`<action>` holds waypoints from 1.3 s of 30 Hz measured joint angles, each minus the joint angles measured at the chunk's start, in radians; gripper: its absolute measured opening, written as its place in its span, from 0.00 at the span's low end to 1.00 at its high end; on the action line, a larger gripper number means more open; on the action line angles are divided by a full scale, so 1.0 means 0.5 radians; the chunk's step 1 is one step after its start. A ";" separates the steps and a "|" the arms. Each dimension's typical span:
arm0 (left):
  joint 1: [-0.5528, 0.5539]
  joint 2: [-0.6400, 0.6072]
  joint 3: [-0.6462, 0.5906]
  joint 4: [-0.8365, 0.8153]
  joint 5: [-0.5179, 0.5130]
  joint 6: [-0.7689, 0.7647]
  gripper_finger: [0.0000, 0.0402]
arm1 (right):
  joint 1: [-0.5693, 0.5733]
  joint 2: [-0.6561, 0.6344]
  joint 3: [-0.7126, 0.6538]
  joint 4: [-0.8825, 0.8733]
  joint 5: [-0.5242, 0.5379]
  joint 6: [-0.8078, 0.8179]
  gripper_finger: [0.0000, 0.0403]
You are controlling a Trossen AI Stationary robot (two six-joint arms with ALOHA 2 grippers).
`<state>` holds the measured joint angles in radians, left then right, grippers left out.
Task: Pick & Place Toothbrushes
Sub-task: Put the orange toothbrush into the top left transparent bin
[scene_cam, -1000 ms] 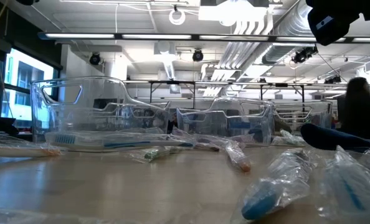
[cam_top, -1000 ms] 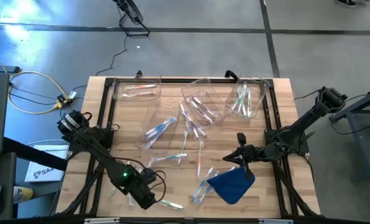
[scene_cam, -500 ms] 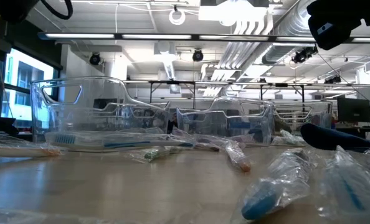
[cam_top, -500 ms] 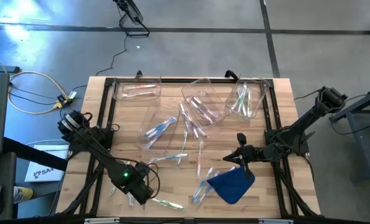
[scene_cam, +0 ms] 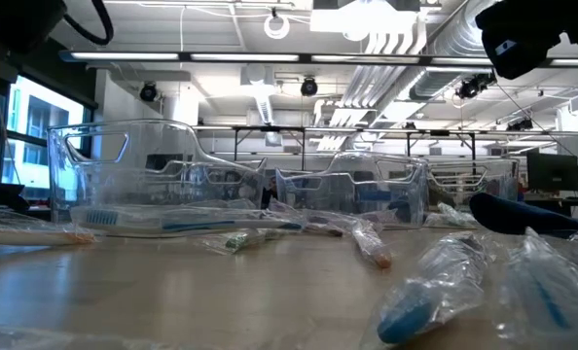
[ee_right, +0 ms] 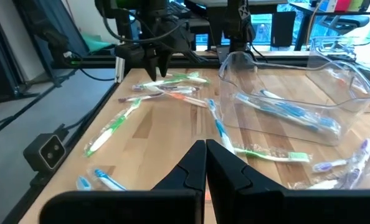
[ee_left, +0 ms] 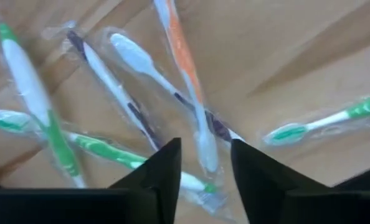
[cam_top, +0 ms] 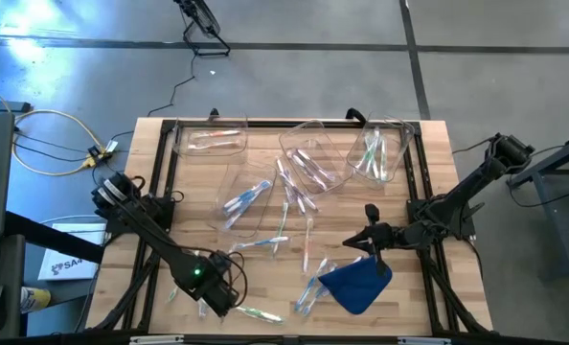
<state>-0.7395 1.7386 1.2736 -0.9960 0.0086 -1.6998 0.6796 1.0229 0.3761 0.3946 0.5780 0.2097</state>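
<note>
The left hand (ee_left: 202, 163) hangs spread over the wrapped orange toothbrush (ee_left: 186, 68) in a loose pile on the desk (ee_left: 284, 56), seemingly lined up to pinch it, while the right hand (ee_right: 205, 163) waits pressed together.

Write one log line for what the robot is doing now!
left gripper: open, over wrapped toothbrushes | right gripper: shut, waiting near blue cloth

Left arm: reaches in from the left edge toward the near-left corner of the tabletop.
Left end effector (ee_left: 202, 163): pointed down, fingers parted, nothing between them.
Right arm: stretched in from the right edge.
Right end effector (ee_right: 205, 163): fingers pressed together, empty, high over the near-right area.
</note>
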 joint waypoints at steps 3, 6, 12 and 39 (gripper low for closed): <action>0.000 0.008 0.000 0.016 0.000 -0.008 0.40 | 0.000 0.000 0.000 -0.004 0.000 0.004 0.01; 0.000 0.025 0.000 0.025 -0.009 -0.010 0.42 | 0.000 0.000 0.000 -0.008 0.001 0.005 0.01; 0.000 0.037 -0.001 0.018 -0.040 -0.011 0.42 | 0.000 0.000 0.000 -0.008 0.000 0.006 0.01; -0.001 0.036 0.000 0.030 -0.059 0.038 0.42 | 0.000 0.000 0.000 -0.008 0.001 0.006 0.01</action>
<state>-0.7399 1.7565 1.2736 -0.9809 -0.0208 -1.6806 0.6796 1.0229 0.3763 0.3908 0.5783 0.2127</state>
